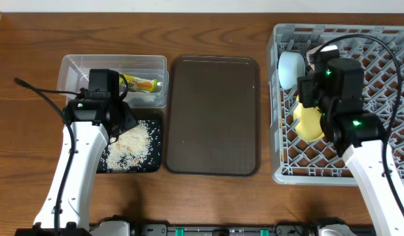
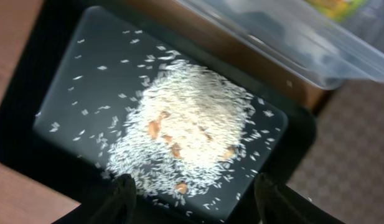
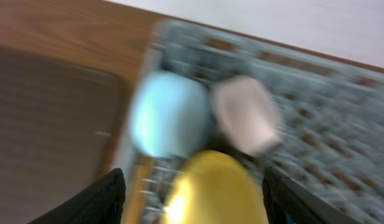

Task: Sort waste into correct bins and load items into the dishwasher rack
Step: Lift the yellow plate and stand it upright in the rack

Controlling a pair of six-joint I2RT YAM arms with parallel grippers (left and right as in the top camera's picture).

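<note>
1. The right end effector (image 3: 193, 177) hangs over the dishwasher rack (image 1: 385, 59) with its fingers apart. The yellow plate (image 1: 308, 123) sits between them, just beside the light-blue bowl (image 1: 290, 69) and the white bowl (image 3: 244, 115).
2. The wrist view is blurred, so the plate only probably rests free among the pegs; confirm that first.
3. Lift straight up, brushing neither bowl.
4. The left end effector (image 2: 195, 183), fingers apart and empty, hovers over the rice (image 2: 192, 118) in the black tray (image 2: 61, 87); leave it there.
</note>
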